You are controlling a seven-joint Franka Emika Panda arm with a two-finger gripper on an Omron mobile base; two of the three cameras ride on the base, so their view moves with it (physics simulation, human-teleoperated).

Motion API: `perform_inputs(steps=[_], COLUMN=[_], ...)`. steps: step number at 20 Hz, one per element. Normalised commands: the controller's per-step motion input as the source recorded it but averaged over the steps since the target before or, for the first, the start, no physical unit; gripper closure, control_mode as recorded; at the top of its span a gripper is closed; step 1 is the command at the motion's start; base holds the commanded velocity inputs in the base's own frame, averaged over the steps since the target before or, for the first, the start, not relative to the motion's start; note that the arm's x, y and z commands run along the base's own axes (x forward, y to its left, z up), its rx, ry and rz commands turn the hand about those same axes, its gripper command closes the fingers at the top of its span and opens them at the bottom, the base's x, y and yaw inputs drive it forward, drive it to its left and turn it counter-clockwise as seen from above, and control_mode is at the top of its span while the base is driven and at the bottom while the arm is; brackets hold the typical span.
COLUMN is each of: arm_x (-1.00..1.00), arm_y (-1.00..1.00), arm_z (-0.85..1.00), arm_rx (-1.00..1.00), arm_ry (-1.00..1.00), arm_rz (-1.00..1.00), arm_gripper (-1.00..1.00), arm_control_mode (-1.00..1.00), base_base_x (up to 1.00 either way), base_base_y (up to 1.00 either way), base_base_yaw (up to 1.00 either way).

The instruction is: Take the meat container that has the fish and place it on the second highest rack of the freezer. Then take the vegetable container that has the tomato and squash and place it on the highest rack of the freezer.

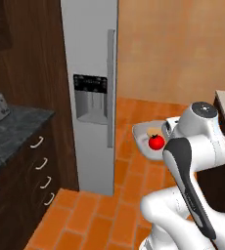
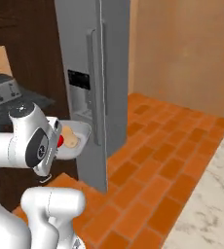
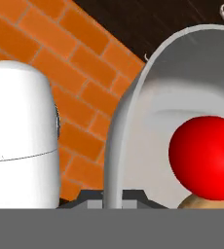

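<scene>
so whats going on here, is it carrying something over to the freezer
Yes. The white arm holds a pale grey container by its rim, with the gripper shut on it. Inside sit the tomato and the squash. The container hangs in the air above the brick floor, in front of the freezer, whose grey door looks open. So the vegetable container is in hand and not yet on a rack.

We see even, bright rendered light, no glare. Freezer [image 1: 90,93] door flat grey; beside it, left, cabinets [image 1: 26,53] dark, detail visible. Soft shade under container [image 1: 145,133] rim. Base views coarse, slightly soft. Hand view: tomato [image 3: 207,158] shaded smoothly toward lower edge, brick floor [image 3: 60,63] sharp, no edge distortion.
</scene>
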Motion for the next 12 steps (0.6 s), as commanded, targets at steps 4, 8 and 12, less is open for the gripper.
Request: perform_inputs(steps=[4,8,12], arm_x=[0.00,0.00,0.00], arm_y=[0.00,0.00,0.00], arm_z=[0.00,0.00,0.00], arm_rx=[0.00,0.00,0.00], arm_ry=[0.00,0.00,0.00], arm_rz=[0.00,0.00,0.00], arm_gripper=[1.00,1.00,1.00], arm_control_mode=[1.00,1.00,1.00], base_base_x=[-0.20,-0.13,0.07], base_base_y=[0.00,0.13,0.57], base_base_yaw=[-1.00,-0.95,-0.51])
